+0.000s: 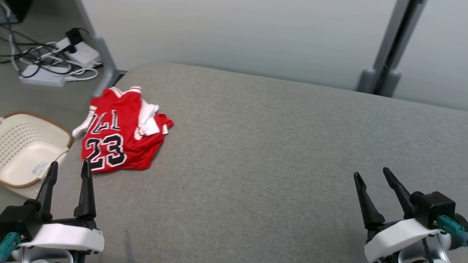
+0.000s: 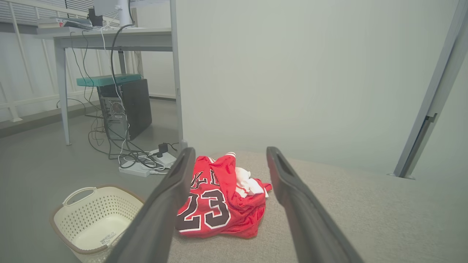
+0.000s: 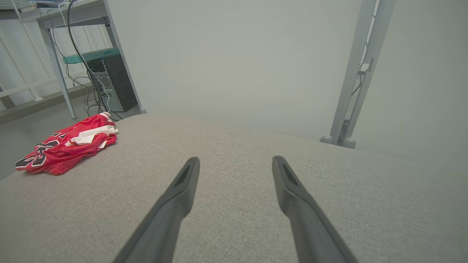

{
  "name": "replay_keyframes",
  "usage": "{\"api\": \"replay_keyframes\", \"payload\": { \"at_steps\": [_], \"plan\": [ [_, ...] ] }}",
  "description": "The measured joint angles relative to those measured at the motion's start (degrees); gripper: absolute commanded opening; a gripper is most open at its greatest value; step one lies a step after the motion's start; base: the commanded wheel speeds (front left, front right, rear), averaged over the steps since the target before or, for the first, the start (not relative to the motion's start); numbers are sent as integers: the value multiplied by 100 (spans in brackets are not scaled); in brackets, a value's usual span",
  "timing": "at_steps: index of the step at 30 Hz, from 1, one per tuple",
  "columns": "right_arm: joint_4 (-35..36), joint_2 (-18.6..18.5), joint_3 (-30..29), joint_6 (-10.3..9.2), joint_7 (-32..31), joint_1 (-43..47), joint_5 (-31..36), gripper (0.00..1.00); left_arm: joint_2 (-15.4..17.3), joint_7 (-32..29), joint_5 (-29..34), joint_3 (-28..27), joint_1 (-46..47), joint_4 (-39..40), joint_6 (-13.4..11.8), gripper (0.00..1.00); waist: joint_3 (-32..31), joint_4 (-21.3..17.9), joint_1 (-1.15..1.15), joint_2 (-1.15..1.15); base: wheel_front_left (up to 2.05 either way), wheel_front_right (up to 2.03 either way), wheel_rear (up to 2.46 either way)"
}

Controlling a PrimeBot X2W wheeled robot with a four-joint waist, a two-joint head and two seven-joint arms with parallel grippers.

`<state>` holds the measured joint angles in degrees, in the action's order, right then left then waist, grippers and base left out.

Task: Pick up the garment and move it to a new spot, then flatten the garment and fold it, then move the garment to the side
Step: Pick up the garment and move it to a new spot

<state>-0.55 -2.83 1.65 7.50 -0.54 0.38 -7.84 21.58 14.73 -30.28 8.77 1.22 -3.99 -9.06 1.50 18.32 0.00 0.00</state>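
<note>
Red jersey crumpled at far-left corner of grey tabletop, just beside basket. Likely light, limp, slippery mesh. Left end effector and right end effector spread wide, empty. Best pinched at raised white-trimmed fold.

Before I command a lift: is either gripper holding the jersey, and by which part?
Nothing is held. The left gripper and right gripper are open and empty; the jersey lies crumpled on the grey surface.

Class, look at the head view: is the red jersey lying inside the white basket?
No, the red jersey lies crumpled on the grey surface, outside the basket.
</note>
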Motion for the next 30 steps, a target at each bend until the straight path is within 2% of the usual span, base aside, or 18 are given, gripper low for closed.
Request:
{"api": "replay_keyframes", "payload": {
  "at_steps": [6, 13, 19, 25, 30],
  "plan": [
    [-41, 1, 86, 0, 14, -99, -65, 100, -19, 11, 37, -82, 8, -23, 19, 100, 18, 376, 0, 0, 0, 0, 0],
    [-63, 1, 110, 0, 52, -134, -67, 100, -55, 18, 44, -121, 8, -35, 43, 100, 61, 420, 0, 0, 0, 0, 0],
    [-55, 1, 123, 0, 56, -235, -48, 100, -118, 18, 53, -156, 119, -62, 52, 100, 161, 408, 0, 0, 0, 0, 0],
    [12, 2, 189, 0, 52, -460, 32, 100, -87, 26, 54, -256, 691, -214, 129, 100, 354, 281, 0, 0, 0, 0, 0],
    [188, 2, 271, 0, -14, -784, 156, 100, -3, -151, -73, -279, 1381, -1021, 303, 100, 705, -32, 0, 0, 0, 0, 0]
  ]
}}
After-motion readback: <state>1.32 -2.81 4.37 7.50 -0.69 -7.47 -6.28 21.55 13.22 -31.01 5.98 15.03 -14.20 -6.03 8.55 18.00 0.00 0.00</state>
